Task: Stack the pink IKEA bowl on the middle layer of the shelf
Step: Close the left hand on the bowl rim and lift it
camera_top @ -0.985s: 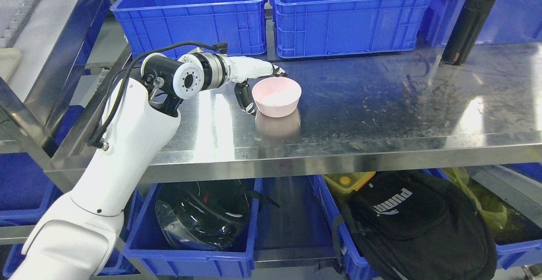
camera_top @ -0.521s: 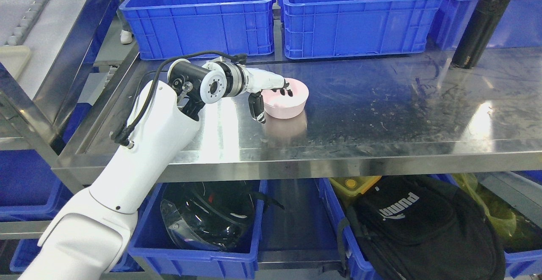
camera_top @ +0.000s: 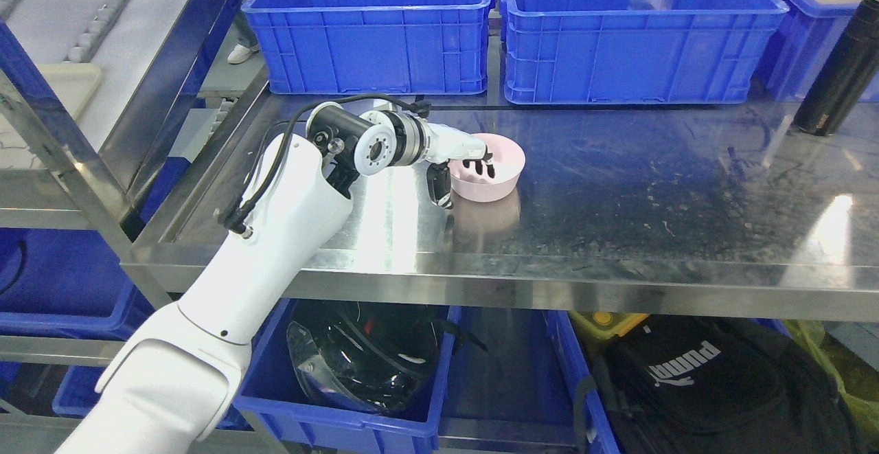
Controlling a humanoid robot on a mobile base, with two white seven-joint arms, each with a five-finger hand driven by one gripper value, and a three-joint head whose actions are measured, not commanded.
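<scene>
Stainless steel shelf (camera_top: pixel 618 234), scuffed and reflective, middle layer of a rack. Nearest, below the shelf: blue bin with a black helmet (camera_top: pixel 364 365), and a black Puma backpack (camera_top: pixel 693 385) to its right. On the shelf, pink bowl (camera_top: pixel 489 176) sits upright, left of centre, well short of the blue crates (camera_top: pixel 371 35) behind it. Left hand (camera_top: pixel 461 165) straddles the bowl's left rim: fingers (camera_top: pixel 481 163) curled over into the bowl, thumb down the outer wall, not yet closed on the rim. Right arm not visible. No second pink bowl visible to stack onto. Black flask (camera_top: pixel 838 62) stands far right of the bowl. Judgement: bowl is not yet picked up; next, close the fingers on the rim, then lift straight up, avoiding dragging the light bowl sideways.
</scene>
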